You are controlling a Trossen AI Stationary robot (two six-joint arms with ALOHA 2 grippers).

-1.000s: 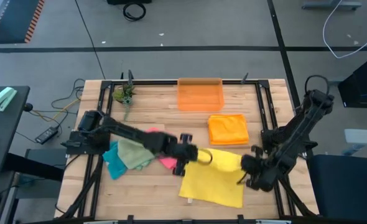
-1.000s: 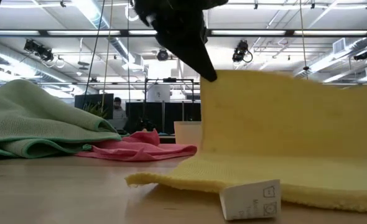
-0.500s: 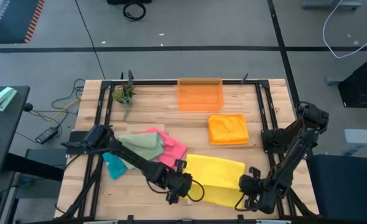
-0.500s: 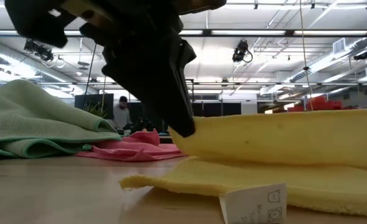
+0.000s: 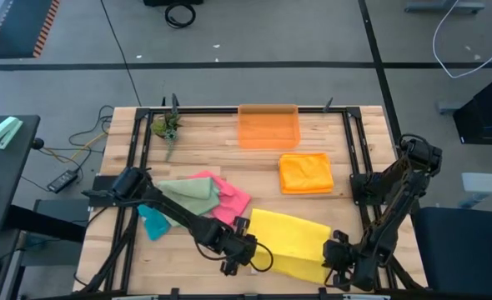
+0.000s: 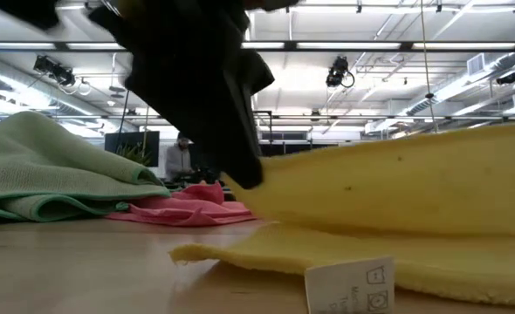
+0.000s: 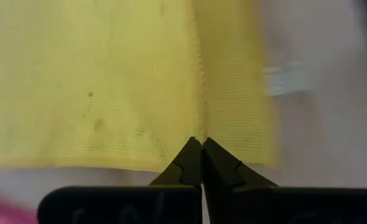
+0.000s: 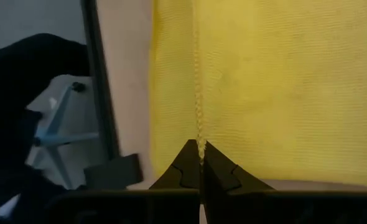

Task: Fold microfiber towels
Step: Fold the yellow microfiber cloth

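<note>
Pinching the near left corner of the yellow towel, the left gripper sits low at the bottom centre of the high view, its fingers pressed together on the cloth edge, as the left wrist view shows. The right gripper nips the towel's opposite near corner at the lower right of the frame, its fingers likewise closed on the fabric. Between them the yellow towel lies doubled over on the wooden table, its upper layer raised above the lower in the low view, where a white tag sticks out at the bottom edge. Left of it, around the middle left of the high view, lie the pink towel, the sage green towel and the teal towel, heaped together. The folded orange towel rests right of centre, just below the translucent orange bin at the upper middle.
</note>
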